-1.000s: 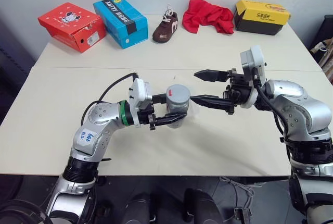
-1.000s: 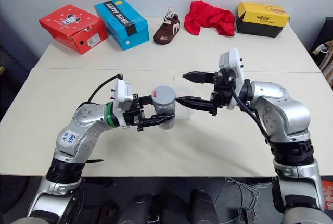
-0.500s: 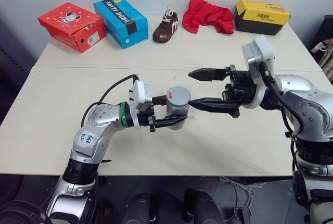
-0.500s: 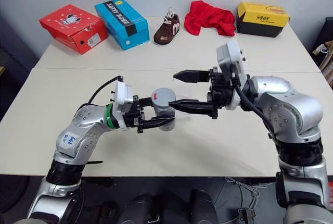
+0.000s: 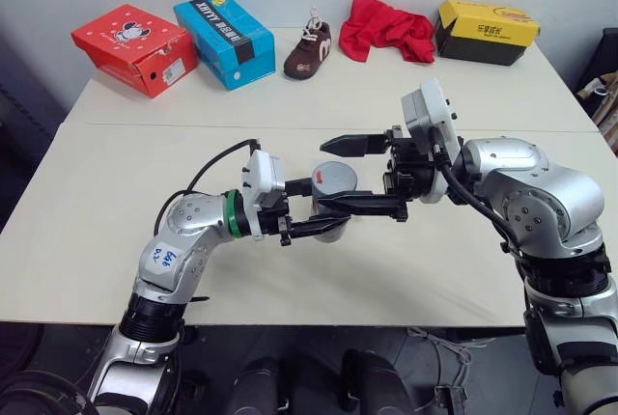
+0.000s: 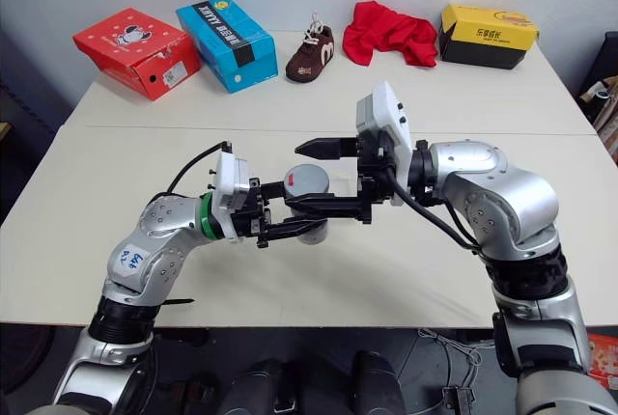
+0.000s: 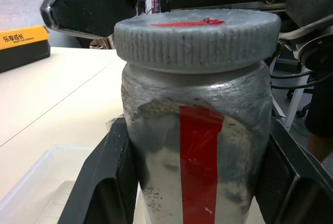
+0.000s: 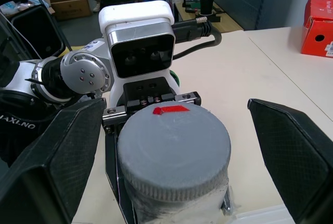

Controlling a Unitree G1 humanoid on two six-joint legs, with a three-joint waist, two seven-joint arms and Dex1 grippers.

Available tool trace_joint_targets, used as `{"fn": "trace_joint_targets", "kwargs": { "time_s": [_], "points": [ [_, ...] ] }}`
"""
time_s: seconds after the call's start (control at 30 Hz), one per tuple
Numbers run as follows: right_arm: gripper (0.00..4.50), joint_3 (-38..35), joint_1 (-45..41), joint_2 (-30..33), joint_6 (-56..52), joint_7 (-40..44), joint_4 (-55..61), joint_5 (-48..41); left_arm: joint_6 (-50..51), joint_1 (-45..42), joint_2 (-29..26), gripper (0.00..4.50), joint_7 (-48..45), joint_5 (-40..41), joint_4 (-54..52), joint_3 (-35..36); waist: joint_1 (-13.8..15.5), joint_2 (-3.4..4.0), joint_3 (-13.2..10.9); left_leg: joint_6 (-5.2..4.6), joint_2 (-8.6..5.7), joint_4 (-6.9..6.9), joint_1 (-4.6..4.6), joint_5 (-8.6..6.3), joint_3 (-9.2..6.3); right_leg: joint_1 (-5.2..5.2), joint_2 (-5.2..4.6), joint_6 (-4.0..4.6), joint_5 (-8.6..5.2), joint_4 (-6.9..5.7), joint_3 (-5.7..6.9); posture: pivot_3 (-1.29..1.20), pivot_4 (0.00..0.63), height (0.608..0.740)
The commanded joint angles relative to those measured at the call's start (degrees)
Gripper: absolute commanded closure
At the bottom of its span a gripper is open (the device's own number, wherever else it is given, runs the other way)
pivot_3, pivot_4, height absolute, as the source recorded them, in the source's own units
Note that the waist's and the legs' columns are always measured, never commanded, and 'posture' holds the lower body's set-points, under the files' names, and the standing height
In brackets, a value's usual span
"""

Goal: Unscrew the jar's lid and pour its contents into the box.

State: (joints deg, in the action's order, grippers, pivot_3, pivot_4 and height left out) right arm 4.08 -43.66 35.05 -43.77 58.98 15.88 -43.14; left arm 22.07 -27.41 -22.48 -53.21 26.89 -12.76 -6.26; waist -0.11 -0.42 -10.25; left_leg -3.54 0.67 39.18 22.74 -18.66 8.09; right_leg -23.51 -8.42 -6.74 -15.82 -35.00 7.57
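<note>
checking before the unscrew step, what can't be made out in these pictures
- The contents: tiny dark specks on the jar wall in the left wrist view; amount unclear.
- The box: cut off by the left wrist view's edge, behind the left hand.
- Right hand flanks the lid; contact unclear.

The tabletop [image 5: 406,270] is pale cream with a line running across it. Along the far edge lie a red shoe box [image 5: 132,48], a blue shoe box [image 5: 222,38], a brown shoe [image 5: 307,50], a red cloth [image 5: 386,29] and a yellow-black shoe box [image 5: 486,32]. Nearer, a clear plastic box [image 7: 36,182] sits on the tabletop.
</note>
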Motion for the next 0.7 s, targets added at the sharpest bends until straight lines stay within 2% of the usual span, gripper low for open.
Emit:
{"fn": "trace_joint_targets", "kwargs": {
  "time_s": [0.03,0.07,0.17,0.3,0.43,0.57,0.63,0.7],
  "points": [
    [0.03,-0.3,-0.4,-0.4,1.4,0.5,1.6,0.2,-0.7,0.1,0.4,2.15,0.3,0.8,-2.7,-0.1,0.0,0.00,0.0,0.00,0.00,0.00,0.00,0.00,0.00,0.00,0.00,0.00,0.00,0.00,0.00,0.00,0.150,0.740],
    [0.03,-0.2,-0.3,-0.5,1.5,0.6,1.4,0.4,-0.7,0.1,0.5,2.15,0.3,0.8,-2.7,-0.1,0.0,0.00,0.0,0.00,0.00,0.00,0.00,0.00,0.00,0.00,0.00,0.00,0.00,0.00,0.00,0.00,0.150,0.740],
    [0.60,0.2,0.1,-0.9,1.8,0.9,0.8,1.0,-0.7,0.2,0.5,2.15,0.5,0.9,-2.8,0.0,0.0,0.00,0.0,0.00,0.00,0.00,0.00,0.00,0.00,0.00,0.00,0.00,0.00,0.00,0.00,0.00,0.150,0.740],
    [1.95,0.5,0.5,-1.0,2.3,1.7,0.1,1.5,-0.7,0.2,0.5,2.15,0.6,1.0,-2.9,-0.1,0.0,0.00,0.0,0.00,0.00,0.00,0.00,0.00,0.00,0.00,0.02,0.00,0.00,0.00,0.01,0.00,0.150,0.740],
    [1.98,-0.9,0.9,-2.4,1.0,2.3,-0.6,-1.2,-0.8,0.2,0.4,2.15,0.6,1.0,-2.7,0.0,0.0,0.00,0.0,0.00,0.00,0.00,0.00,0.00,0.00,0.00,0.02,0.00,0.00,0.00,0.00,0.00,0.150,0.740],
    [1.98,-8.8,0.2,-6.5,-6.5,-2.5,-1.9,-14.5,-1.3,0.0,0.2,2.15,0.5,0.8,-2.2,0.2,0.0,0.00,0.0,0.00,0.01,0.00,0.00,0.00,-0.01,0.00,0.02,0.00,0.00,-0.01,0.00,0.00,0.150,0.740],
    [1.98,-12.9,-0.5,-6.9,-11.3,-6.5,-3.3,-21.6,-1.8,0.0,0.1,2.15,0.5,0.7,-1.8,0.3,0.0,0.01,0.0,0.00,0.01,0.00,0.00,0.00,-0.01,0.00,-0.01,0.00,0.00,-0.04,-0.01,0.00,0.150,0.740],
    [1.98,-16.4,-0.4,-6.4,-12.3,-9.8,-4.2,-24.4,-2.4,-0.3,-0.3,2.15,0.2,0.3,-1.2,0.5,0.1,0.01,0.0,0.00,0.01,0.00,0.00,0.00,-0.07,0.01,-0.04,0.01,0.00,-0.03,0.01,0.00,0.150,0.740]
  ]
}}
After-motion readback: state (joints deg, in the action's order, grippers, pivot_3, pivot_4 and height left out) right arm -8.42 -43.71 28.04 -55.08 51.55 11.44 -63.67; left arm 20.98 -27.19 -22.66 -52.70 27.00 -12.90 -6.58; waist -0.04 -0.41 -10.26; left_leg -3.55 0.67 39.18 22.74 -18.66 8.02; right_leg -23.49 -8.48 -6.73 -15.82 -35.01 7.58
